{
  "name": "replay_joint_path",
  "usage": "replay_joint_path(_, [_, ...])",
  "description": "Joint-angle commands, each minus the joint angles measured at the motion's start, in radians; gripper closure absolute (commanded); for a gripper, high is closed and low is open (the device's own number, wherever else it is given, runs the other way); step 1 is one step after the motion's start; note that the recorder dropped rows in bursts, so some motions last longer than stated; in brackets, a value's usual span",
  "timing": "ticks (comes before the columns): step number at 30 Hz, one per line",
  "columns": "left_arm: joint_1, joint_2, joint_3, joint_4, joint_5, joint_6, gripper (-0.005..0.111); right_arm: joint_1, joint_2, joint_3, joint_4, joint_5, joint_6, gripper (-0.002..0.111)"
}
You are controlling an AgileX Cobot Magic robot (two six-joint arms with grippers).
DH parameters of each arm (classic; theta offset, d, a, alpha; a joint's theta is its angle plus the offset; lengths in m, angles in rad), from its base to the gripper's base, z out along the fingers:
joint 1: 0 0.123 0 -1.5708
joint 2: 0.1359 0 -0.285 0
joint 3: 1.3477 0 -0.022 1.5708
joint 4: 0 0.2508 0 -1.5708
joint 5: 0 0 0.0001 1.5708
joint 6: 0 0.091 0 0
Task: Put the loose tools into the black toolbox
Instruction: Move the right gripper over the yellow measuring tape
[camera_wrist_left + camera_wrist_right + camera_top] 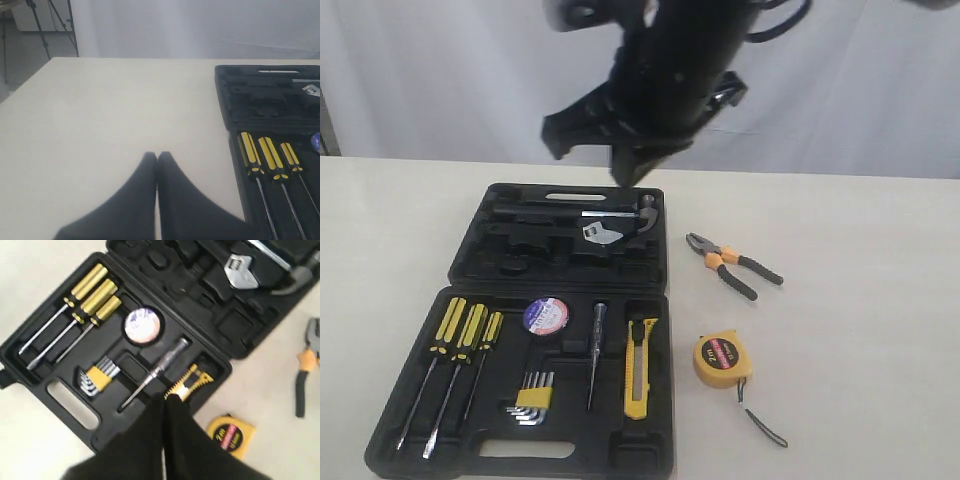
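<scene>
The black toolbox [620, 450] lies open on the table. In its near half sit the dark tape roll [546, 315] and the yellow-black utility knife [640, 365]. The orange-handled pliers [732, 262] and the yellow tape measure [722, 360] lie on the table to its right. My right gripper [632, 168] hangs high over the box's near half. In the right wrist view it [165, 397] is shut and empty, above the knife [187, 382], with the tape measure [231, 436] and pliers [306, 365] beside. My left gripper [157, 155] is shut and empty over bare table beside the toolbox [235, 100].
Three yellow-black screwdrivers [465, 330], clipped hex keys [532, 395] and a slim tester screwdriver [595, 355] sit in the near half. A hammer [630, 213] and wrench [600, 232] lie in the far half. A white curtain hangs behind the table.
</scene>
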Motion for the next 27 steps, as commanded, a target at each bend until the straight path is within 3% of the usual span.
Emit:
replay_joint_path(1, [-0.005,-0.001,0.003,-0.008,-0.008,-0.004,0.107,-0.086,-0.183,0.184,-0.023,0.010,-0.008,0.109])
replay_joint_path(7, [-0.005,-0.001,0.003,-0.008,-0.008,-0.004,0.107,-0.147,-0.309,0.467,-0.021,-0.043,-0.008,0.109])
replay_joint_path(13, [-0.005,-0.001,0.003,-0.008,-0.008,-0.004,0.107,-0.131,-0.269,0.708,0.024,-0.347,-0.008,0.108])
replay_joint_path(22, [-0.005,-0.001,0.003,-0.008,-0.008,-0.004,0.107,-0.131,-0.193,0.751,0.024,-0.467,-0.032,0.108])
replay_joint_path(25, [-0.005,-0.001,0.003,-0.008,-0.008,-0.004,0.107,-0.131,-0.183,0.751,0.024,-0.474,-0.032,0.097])
replay_joint_path(27, [-0.005,-0.001,0.003,-0.008,-0.008,-0.004,0.107,-0.131,-0.173,0.751,0.024,-0.474,-0.032,0.079])
